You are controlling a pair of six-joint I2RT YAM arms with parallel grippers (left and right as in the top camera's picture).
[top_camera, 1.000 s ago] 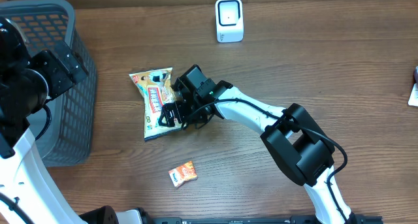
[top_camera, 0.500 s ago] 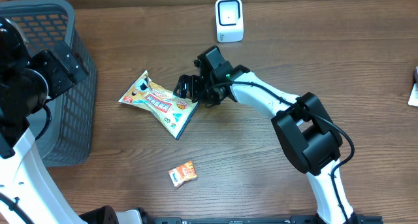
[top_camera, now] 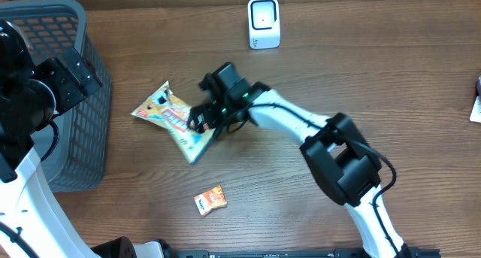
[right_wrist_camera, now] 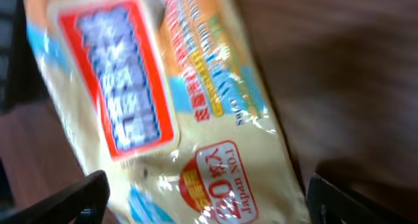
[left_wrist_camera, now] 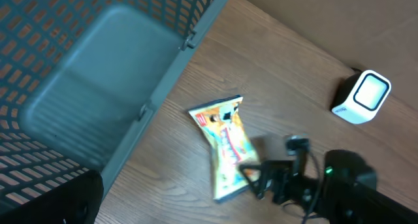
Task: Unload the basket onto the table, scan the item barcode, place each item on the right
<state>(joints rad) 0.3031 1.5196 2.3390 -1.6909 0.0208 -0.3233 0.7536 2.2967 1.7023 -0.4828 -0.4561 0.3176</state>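
From overhead, the whole table (top_camera: pixel 391 85) is taken in. The bag (top_camera: pixel 169 116) is seen lying aslant near the middle, between the basket (top_camera: pixel 71 107) and the right gripper (top_camera: pixel 200 122), which is set over the bag's lower right end. The scanner (top_camera: pixel 264 22) is seen standing well apart at the far edge, and a small orange packet (top_camera: pixel 211 200) is seen lying alone nearer the front.

Only the right wrist view shows the grip up close. The fingers (right_wrist_camera: pixel 68 198) are seen at the two bottom corners, spread wide, with the bag passing between them. No pinch on it can be made out.

From the left wrist, the basket's wall is looked along, and the bag and scanner are seen beyond it. Of the left gripper (left_wrist_camera: pixel 55 201) only a dark piece in the corner is shown. It is spread fully, and nothing is held.

The bag is shown as glossy, crinkled film in cream and orange. A blue panel framed in red is printed on it, with a round red badge below. The print is blurred and cannot be read.
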